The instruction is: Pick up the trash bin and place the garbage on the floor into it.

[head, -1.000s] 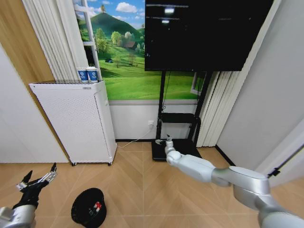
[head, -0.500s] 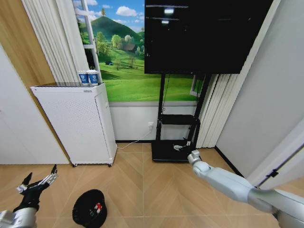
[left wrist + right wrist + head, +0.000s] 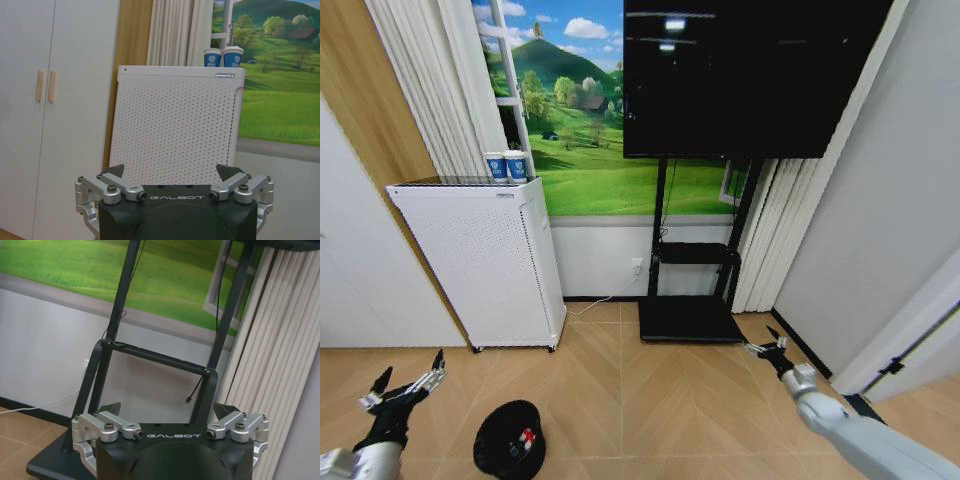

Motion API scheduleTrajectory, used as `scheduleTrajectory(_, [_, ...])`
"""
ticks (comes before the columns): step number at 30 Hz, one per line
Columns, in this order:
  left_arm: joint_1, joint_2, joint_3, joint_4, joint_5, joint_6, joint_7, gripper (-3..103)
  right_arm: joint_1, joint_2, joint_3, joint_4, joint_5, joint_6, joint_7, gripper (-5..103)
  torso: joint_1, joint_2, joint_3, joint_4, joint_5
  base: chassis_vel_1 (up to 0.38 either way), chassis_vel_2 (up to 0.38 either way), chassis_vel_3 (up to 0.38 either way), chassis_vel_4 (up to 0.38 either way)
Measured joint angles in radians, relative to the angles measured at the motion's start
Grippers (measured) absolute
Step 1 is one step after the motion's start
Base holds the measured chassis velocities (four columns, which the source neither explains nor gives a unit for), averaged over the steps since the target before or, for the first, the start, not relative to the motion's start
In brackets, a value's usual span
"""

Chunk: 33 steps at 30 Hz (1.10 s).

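The small black trash bin stands on the wooden floor at the lower left of the head view. A red-and-white piece of garbage lies inside it. My left gripper hangs open to the left of the bin, apart from it and holding nothing. In the left wrist view the left gripper faces the white cabinet with its fingers spread. My right gripper is open and empty low on the right, far from the bin. In the right wrist view the right gripper faces the black stand.
A white perforated cabinet stands against the wall at the left, with two blue-and-white paper cups on top. A black TV stand with a flat base sits under a large screen. Curtains hang at the right.
My right arm has swung from the middle of the view, near the stand's base, out to the lower right. The left gripper and the bin have barely shifted.
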Motion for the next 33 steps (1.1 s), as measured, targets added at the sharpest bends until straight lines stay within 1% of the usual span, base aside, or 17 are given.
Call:
scheduleTrajectory(1, [0.000,-0.001,0.001,-0.003,0.001,0.002,-0.001,100,-0.029,-0.006,0.031,0.009,-0.013,0.008,-0.003,100,0.000,-0.001,0.000,0.0000,0.0002,0.000,0.000,0.000,0.000])
scheduleTrajectory(2, [0.000,-0.001,0.001,-0.003,0.001,0.002,-0.001,100,-0.029,-0.006,0.031,0.009,-0.013,0.008,-0.003,100,0.000,-0.001,0.000,0.0000,0.0002,0.000,0.000,0.000,0.000])
scheduleTrajectory(3, [0.000,-0.002,0.003,-0.005,0.005,0.003,-0.001,100,-0.060,-0.011,0.065,0.025,-0.025,0.014,-0.005,100,0.000,-0.001,-0.001,0.0000,0.0006,0.000,0.000,0.000,0.000])
scheduleTrajectory(5, [0.002,-0.007,0.004,-0.006,0.017,0.008,0.005,100,-0.112,-0.017,0.123,0.056,-0.038,0.019,-0.008,100,-0.001,-0.002,-0.001,0.0000,0.0002,0.000,0.000,0.000,0.000])
scheduleTrajectory(6, [0.002,-0.007,0.004,-0.006,0.017,0.008,0.005,100,-0.112,-0.017,0.123,0.056,-0.038,0.019,-0.008,100,-0.001,-0.002,-0.001,0.0000,0.0002,0.000,0.000,0.000,0.000])
scheduleTrajectory(9, [0.015,-0.013,-0.003,-0.009,0.020,0.012,0.034,100,-0.139,-0.017,0.160,0.082,-0.051,0.020,-0.008,100,-0.002,-0.004,-0.002,0.0002,0.0003,0.000,0.000,0.000,0.000])
scheduleTrajectory(13, [0.019,0.005,-0.011,-0.005,0.019,0.004,0.041,100,-0.142,-0.022,0.169,0.120,-0.051,0.016,0.002,100,-0.002,-0.005,-0.003,0.0005,0.0004,0.000,0.000,0.000,0.000])
scheduleTrajectory(15, [0.005,0.061,-0.027,0.013,0.001,-0.009,0.042,100,-0.132,-0.031,0.171,0.171,-0.038,0.001,0.030,100,-0.002,-0.006,-0.003,0.0003,0.0001,0.000,0.000,0.000,0.000])
scheduleTrajectory(16, [0.005,0.061,-0.027,0.013,0.001,-0.009,0.042,100,-0.132,-0.031,0.171,0.171,-0.038,0.001,0.030,100,-0.002,-0.006,-0.003,0.0003,0.0001,0.000,0.000,0.000,0.000])
scheduleTrajectory(18, [-0.008,0.103,-0.035,0.013,-0.020,-0.005,0.038,100,-0.133,-0.051,0.173,0.207,-0.031,-0.030,0.054,100,-0.002,-0.006,-0.003,0.0002,0.0004,0.000,0.000,0.000,0.000])
scheduleTrajectory(19, [-0.008,0.103,-0.035,0.013,-0.020,-0.005,0.038,100,-0.133,-0.051,0.173,0.207,-0.031,-0.030,0.054,100,-0.002,-0.006,-0.003,0.0002,0.0004,0.000,0.000,0.000,0.000])
scheduleTrajectory(20, [-0.014,0.118,-0.034,0.016,-0.023,-0.004,0.033,100,-0.136,-0.056,0.175,0.212,-0.029,-0.033,0.057,100,-0.003,-0.006,-0.004,0.0001,-0.0001,0.000,0.000,0.000,0.000])
scheduleTrajectory(22, [-0.025,0.138,-0.029,0.021,-0.031,-0.002,0.027,100,-0.150,-0.060,0.187,0.213,-0.029,-0.033,0.057,100,-0.003,-0.007,-0.004,-0.0003,0.0001,0.000,0.000,0.000,0.000])
scheduleTrajectory(24, [-0.029,0.142,-0.024,0.021,-0.038,-0.001,0.024,100,-0.157,-0.060,0.192,0.210,-0.032,-0.031,0.051,100,-0.003,-0.007,-0.004,-0.0003,0.0005,0.000,0.000,0.000,0.000])
scheduleTrajectory(27, [-0.035,0.144,-0.011,0.024,-0.041,0.002,0.019,100,-0.164,-0.051,0.200,0.191,-0.044,-0.018,0.044,100,-0.003,-0.008,-0.004,-0.0003,0.0000,0.000,0.000,0.000,0.000])
scheduleTrajectory(30, [-0.048,0.145,0.012,0.042,-0.038,0.002,0.014,100,-0.163,-0.031,0.199,0.175,-0.054,-0.006,0.038,100,-0.003,-0.008,-0.004,0.0001,0.0006,0.000,0.000,0.000,0.000])
scheduleTrajectory(33, [-0.055,0.147,0.020,0.051,-0.038,0.002,0.009,100,-0.153,-0.021,0.196,0.168,-0.055,-0.005,0.040,100,-0.003,-0.008,-0.005,0.0001,-0.0001,0.000,0.000,0.000,0.000])
